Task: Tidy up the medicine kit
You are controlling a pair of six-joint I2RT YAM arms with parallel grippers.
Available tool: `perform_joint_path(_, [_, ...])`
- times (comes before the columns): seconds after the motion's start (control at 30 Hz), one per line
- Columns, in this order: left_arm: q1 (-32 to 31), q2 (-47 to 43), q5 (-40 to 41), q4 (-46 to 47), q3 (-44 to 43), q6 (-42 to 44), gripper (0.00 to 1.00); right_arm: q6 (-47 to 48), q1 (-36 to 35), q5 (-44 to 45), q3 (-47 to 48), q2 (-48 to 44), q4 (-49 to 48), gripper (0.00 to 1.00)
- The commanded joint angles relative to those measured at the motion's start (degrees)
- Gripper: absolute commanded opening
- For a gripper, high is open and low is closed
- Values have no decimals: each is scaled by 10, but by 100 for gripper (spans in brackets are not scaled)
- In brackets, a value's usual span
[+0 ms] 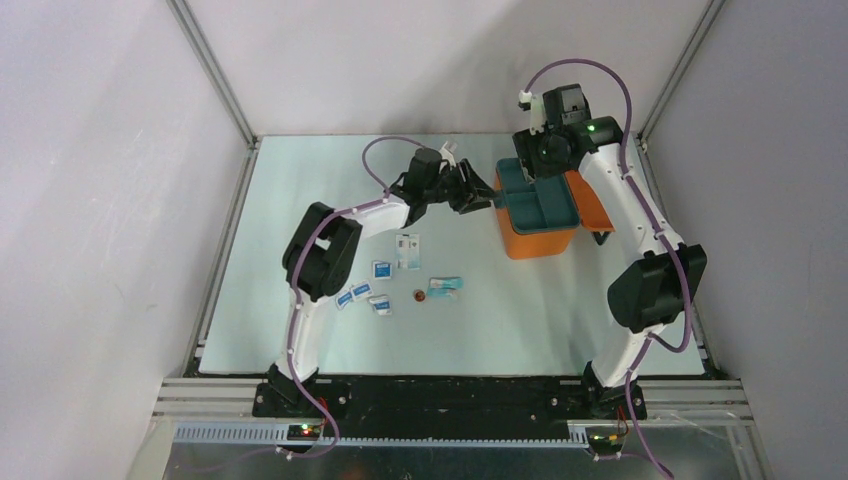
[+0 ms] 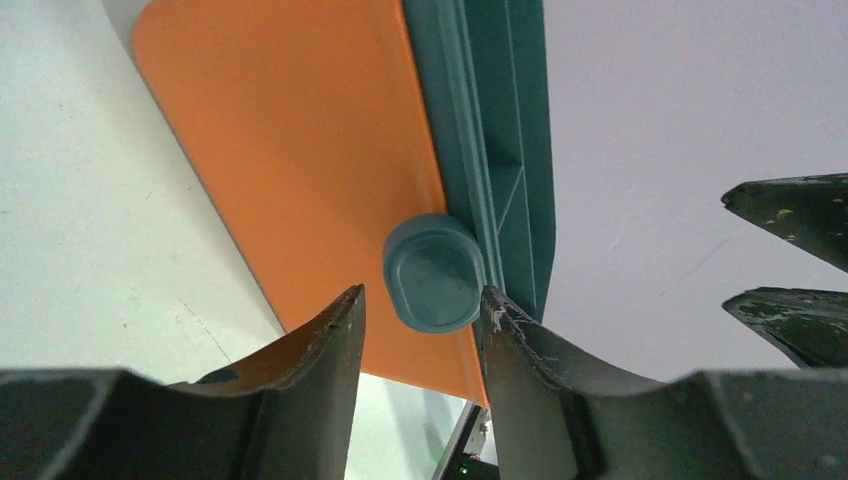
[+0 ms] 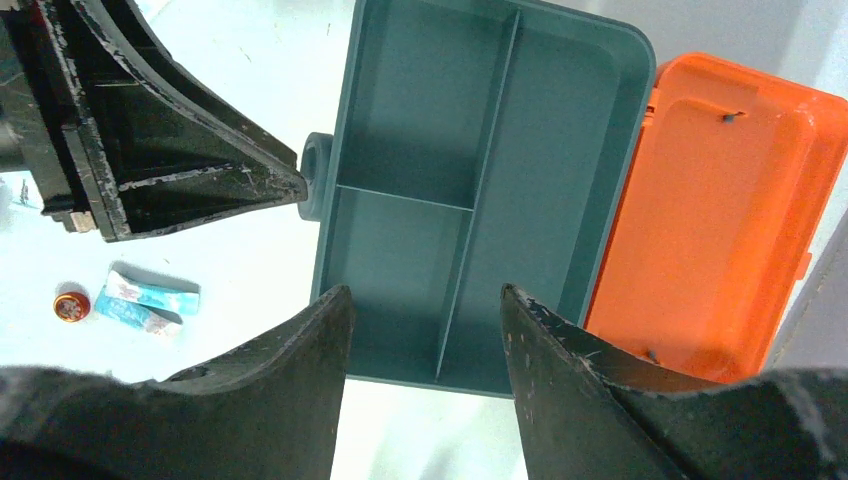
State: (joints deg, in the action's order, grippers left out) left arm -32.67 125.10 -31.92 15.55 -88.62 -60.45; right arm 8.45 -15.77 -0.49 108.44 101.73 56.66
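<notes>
Kit position: the medicine kit [image 1: 535, 243] stands open on the tabletop [image 1: 300, 190], upper right of centre in the top view. Its lid [image 3: 720, 200] is folded back to the right, and a teal tray [image 3: 420, 120] sits in its mouth.
Left claw: the left claw [image 2: 422, 300] is narrowly parted, one finger on each side of the round knob [image 2: 435, 272] at the tray's edge. Whether the pads press the knob cannot be told.
Right claw: the right claw [image 3: 425, 300] hangs partly open above the tray and holds nothing.
Risk, tray: in my judgement a shallow hold on the knob may slip, and a one-sided lift may tilt the tray or drag the kit.
Risk, collision: the two claws are near each other at the tray. If the right one descends, it may strike the left one or the rim.
Risk, loose goods: packets [image 1: 378, 270], a tube [image 3: 145, 300] and a small red cap [image 3: 67, 307] lie left of the kit, well apart from it. The cap may roll if nudged.
Hidden: the kit's interior under the tray and its latch are out of sight.
Hard to make out: the print on the packets is too small to read.
Cut off: the left wrist view shows only one orange wall and part of the rim.
</notes>
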Motion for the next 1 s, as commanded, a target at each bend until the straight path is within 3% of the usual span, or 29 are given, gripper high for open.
perform_joint_path(0.0, [-5,9,-7,15,-27,-10,50,1,3,-2,-4,-2,-7,60])
perform_joint_path(0.4, [-11,14,-20,30,-44,-8,56,3,3,-3,-19,-3,-9,60])
perform_joint_path(0.97, [-13,29,-10,13,-42,-13,50,3,4,-5,-16,8,-10,60])
